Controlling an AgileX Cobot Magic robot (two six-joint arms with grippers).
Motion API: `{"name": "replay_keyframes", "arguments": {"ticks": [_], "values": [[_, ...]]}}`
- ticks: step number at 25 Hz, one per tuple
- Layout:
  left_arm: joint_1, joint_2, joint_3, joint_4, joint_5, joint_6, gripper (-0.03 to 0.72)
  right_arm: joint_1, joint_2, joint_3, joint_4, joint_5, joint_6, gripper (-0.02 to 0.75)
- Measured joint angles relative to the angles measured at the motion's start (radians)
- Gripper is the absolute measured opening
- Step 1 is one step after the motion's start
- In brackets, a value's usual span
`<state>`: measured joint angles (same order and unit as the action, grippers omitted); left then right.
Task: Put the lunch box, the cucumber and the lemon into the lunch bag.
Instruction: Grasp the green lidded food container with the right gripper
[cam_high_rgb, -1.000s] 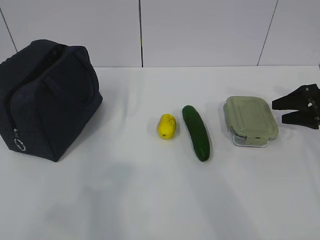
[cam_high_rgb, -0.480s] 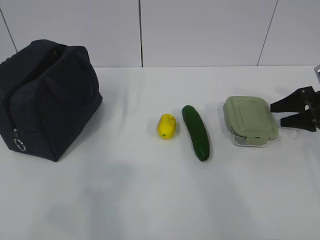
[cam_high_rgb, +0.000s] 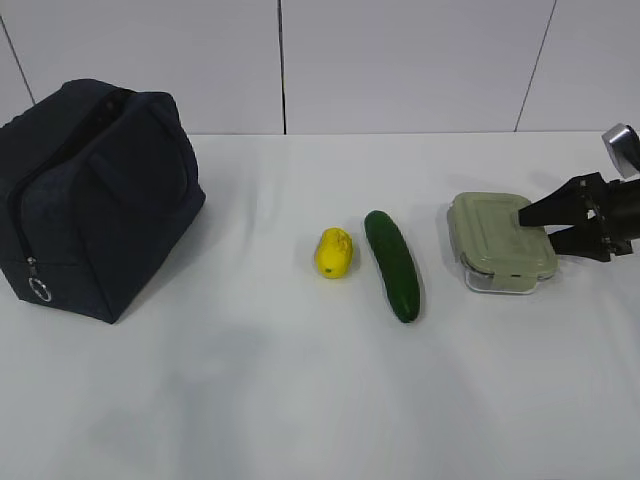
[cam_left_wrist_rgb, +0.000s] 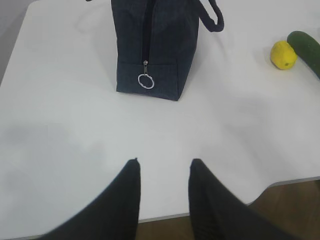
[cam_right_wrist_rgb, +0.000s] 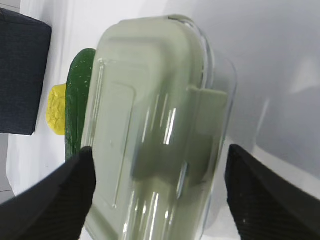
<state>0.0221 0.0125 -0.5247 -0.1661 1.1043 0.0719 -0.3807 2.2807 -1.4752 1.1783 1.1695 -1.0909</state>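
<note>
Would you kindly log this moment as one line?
right gripper: open, straddling lunch box | left gripper: open, idle | lunch bag: unzipped

Exterior faces table (cam_high_rgb: 300, 400) frontally; wrist cameras look down.

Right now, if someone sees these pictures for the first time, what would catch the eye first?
Probably the lunch bag, large and dark at the far left of the white table, zipper ring hanging at its end. Next, the row to its right: lemon, cucumber, lunch box. The right gripper reaches the lunch box, jaws open on either side of it.
</note>
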Motion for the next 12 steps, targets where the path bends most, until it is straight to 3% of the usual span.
{"name": "replay_keyframes", "arguments": {"ticks": [12], "values": [[0.0,0.0,0.0,0.0,0.0,0.0,0.235,0.019,0.027,-0.027,0.0,0.0,0.018,0.601]]}}
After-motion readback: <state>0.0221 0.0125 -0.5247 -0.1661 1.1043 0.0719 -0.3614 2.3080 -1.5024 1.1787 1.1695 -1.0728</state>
